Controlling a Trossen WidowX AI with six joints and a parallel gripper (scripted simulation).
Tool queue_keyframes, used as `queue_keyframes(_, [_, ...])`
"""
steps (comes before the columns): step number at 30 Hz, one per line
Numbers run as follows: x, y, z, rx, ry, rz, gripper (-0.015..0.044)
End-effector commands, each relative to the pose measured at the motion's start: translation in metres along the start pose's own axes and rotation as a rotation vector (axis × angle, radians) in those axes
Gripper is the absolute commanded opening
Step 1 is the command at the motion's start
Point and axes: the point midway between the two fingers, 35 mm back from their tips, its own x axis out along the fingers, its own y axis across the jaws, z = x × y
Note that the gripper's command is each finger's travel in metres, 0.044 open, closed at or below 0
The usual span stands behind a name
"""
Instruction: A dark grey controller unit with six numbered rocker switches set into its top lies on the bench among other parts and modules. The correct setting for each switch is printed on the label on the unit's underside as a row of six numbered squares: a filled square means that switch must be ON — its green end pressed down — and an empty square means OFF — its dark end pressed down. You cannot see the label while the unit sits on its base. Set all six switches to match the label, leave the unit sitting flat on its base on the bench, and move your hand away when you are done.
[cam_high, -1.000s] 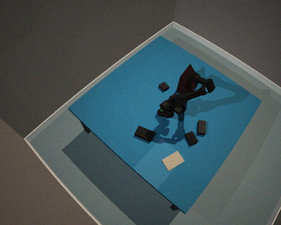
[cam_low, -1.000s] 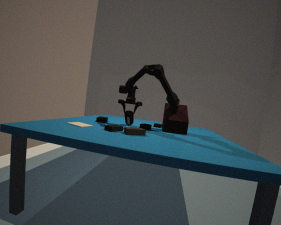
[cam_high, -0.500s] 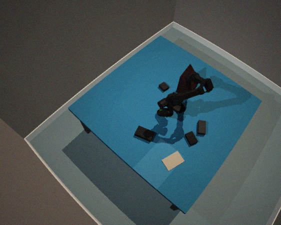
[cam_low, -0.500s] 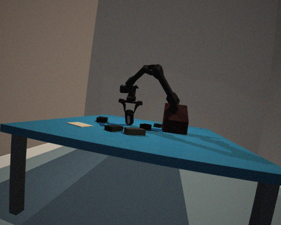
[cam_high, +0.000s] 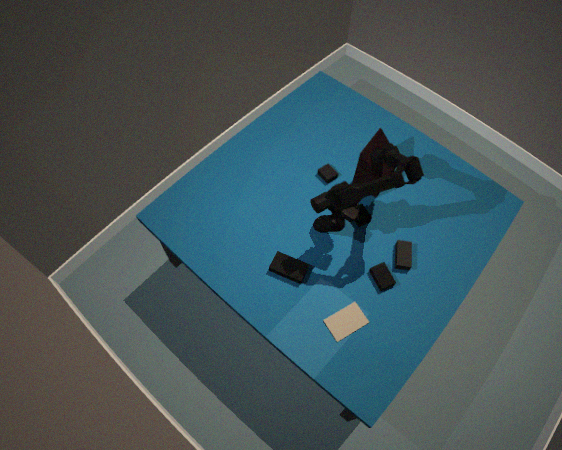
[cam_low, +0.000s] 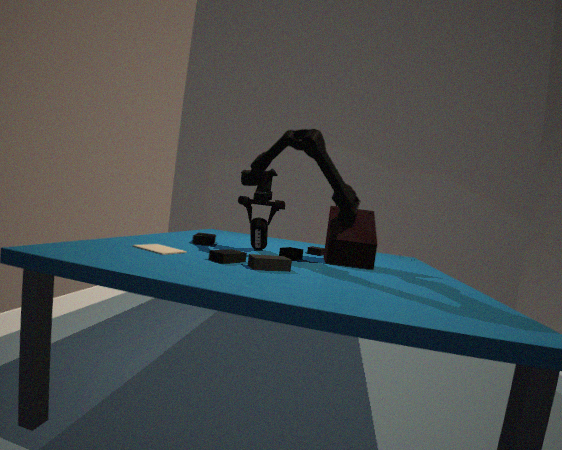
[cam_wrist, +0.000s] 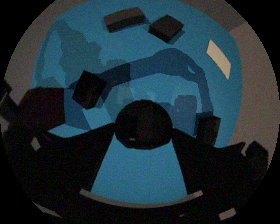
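The dark controller unit (cam_low: 259, 234) (cam_wrist: 143, 125) hangs above the blue bench (cam_high: 225, 190) (cam_low: 310, 290), between the two fingers of my gripper (cam_low: 259, 222) (cam_wrist: 144, 130). My gripper points down and is shut on the unit. The unit is tilted on edge, its long side upright in the exterior view. A pale strip with small marks shows on the face towards that camera; the marks are too small to read. The wrist view shows the unit end-on and very dark. The switch positions cannot be made out.
Dark modules (cam_high: 289, 267) (cam_high: 382, 277) (cam_high: 403, 255) (cam_high: 327, 173) lie around the unit on the bench. A pale card (cam_high: 346, 321) (cam_low: 160, 248) (cam_wrist: 219, 60) lies flat beyond two of them. A dark red block (cam_high: 367, 160) (cam_low: 352, 235) (cam_wrist: 45, 107) stands by the arm's base.
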Motion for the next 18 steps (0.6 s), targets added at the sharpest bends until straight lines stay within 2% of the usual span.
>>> queue_keyframes(1, [-0.004,-0.001,-0.007,-0.003,0.003,-0.005,0.0335])
queue_keyframes(18, [-0.011,-0.001,-0.021,-0.003,-0.033,-0.005,0.0338])
